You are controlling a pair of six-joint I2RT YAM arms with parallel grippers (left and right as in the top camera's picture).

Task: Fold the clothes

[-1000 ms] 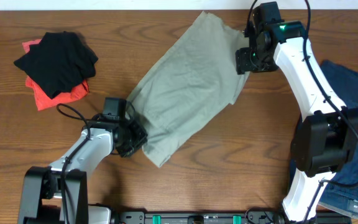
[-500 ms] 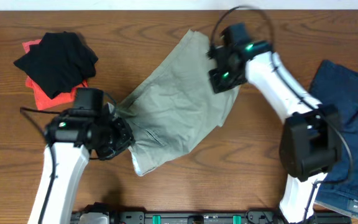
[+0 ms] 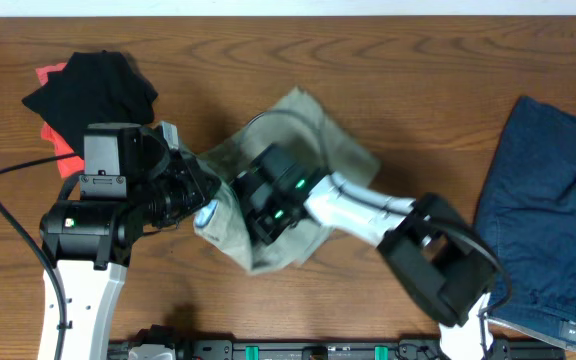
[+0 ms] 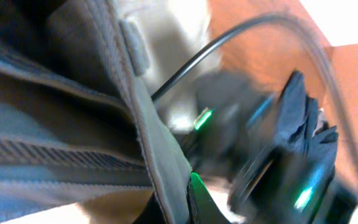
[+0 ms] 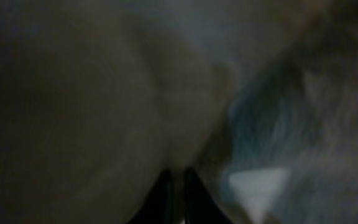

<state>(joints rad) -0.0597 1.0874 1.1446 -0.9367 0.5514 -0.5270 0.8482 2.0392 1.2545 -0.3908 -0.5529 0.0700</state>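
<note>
Navy denim (image 3: 553, 200) cut by edge, wrist views blurred

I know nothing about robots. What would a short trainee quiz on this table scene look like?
1. Which garment does the left gripper hold? A) crumpled light khaki-beige cotton shorts B) white towel C) green sock
2. True or false: the navy denim garment touches the shorts.
3. Fill in: the black fabric piece lies on the ______.
Key: 1 A; 2 false; 3 orange-red piece.
</note>
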